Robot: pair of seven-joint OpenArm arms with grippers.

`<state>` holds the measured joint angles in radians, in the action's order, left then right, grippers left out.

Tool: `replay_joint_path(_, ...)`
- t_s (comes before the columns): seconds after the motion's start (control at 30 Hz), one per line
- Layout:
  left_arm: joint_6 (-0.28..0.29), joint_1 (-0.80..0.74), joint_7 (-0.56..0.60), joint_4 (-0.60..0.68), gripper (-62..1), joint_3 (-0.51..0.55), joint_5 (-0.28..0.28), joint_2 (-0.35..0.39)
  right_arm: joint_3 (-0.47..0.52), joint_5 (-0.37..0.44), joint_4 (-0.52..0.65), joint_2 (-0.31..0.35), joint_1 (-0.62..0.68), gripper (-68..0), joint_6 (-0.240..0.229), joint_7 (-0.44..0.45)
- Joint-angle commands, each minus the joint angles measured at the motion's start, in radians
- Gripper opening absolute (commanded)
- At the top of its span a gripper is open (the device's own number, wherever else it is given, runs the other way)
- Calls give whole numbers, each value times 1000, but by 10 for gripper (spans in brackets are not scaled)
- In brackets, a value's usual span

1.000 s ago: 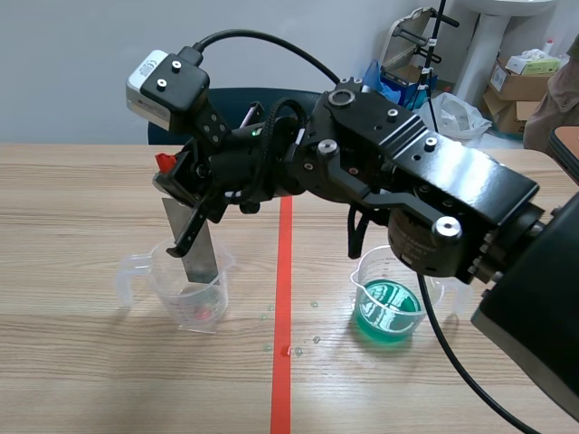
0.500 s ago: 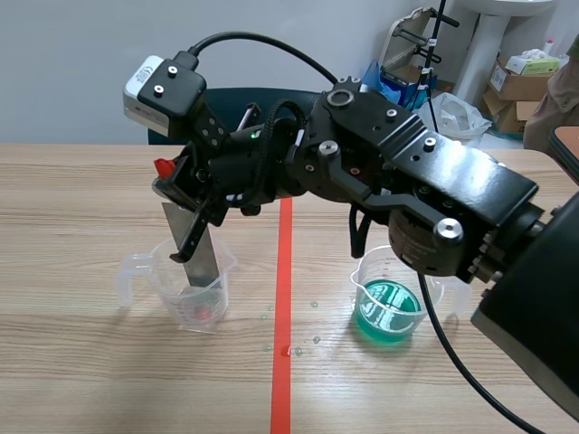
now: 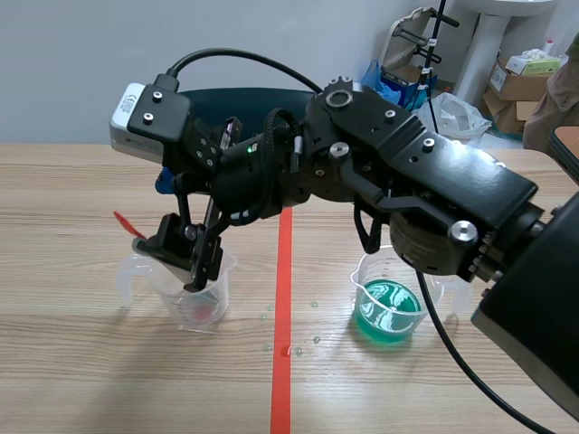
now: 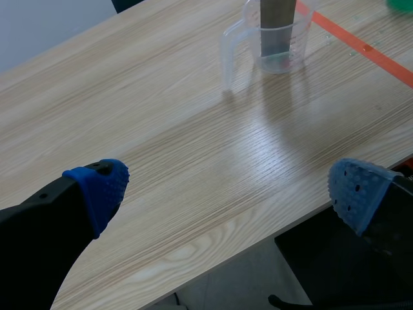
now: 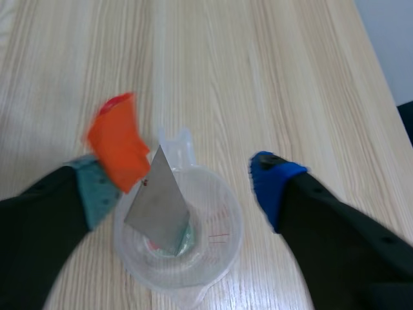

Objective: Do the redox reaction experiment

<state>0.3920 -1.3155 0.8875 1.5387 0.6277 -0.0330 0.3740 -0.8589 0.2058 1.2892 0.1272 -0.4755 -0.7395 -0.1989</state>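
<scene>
**Reference object: the clear beaker point(image 3: 185, 307).** A grey metal strip point(image 5: 158, 206) is being shown standing tilted inside it. The strip's lower end is lying at the bottom among a little reddish and greenish residue point(image 5: 155, 247), and its upper corner is rising above the rim.

The right arm point(image 3: 425, 181) is being shown stretched across the tape line point(image 3: 282, 298) and hanging directly over the clear beaker. The right jaws are being held open. The teal pad point(image 5: 97, 194) and the blue pad point(image 5: 268, 181) are being placed on opposite sides of the clear beaker, both apart from the strip.

An orange-red tag point(image 5: 119, 145) is being seen just above the rim, between the teal pad and the strip's upper corner. Whether it is fixed to either cannot be told.

The green beaker point(image 3: 389, 312), filled with green liquid, is being shown well apart from the clear beaker, on the far side of the tape line.

The left jaws are being held wide open, their pads point(image 4: 100, 187) spread over the worktop point(image 4: 193, 161) edge, with the clear beaker well ahead of them.
</scene>
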Motion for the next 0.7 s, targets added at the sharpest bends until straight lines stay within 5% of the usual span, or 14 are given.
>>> replay_joint_path(0.0,-5,-1,16,5,14,-3,-8,-7,0,8,11,-5,-20,-148,-6,16)
replay_joint_path(0.13,-5,-1,16,5,14,-3,-8,-13,0,8,11,-6,-20,4,-6,18)
replay_joint_path(0.67,-5,-1,-13,5,14,-3,-8,-13,0,6,11,-5,-20,4,-6,-4)
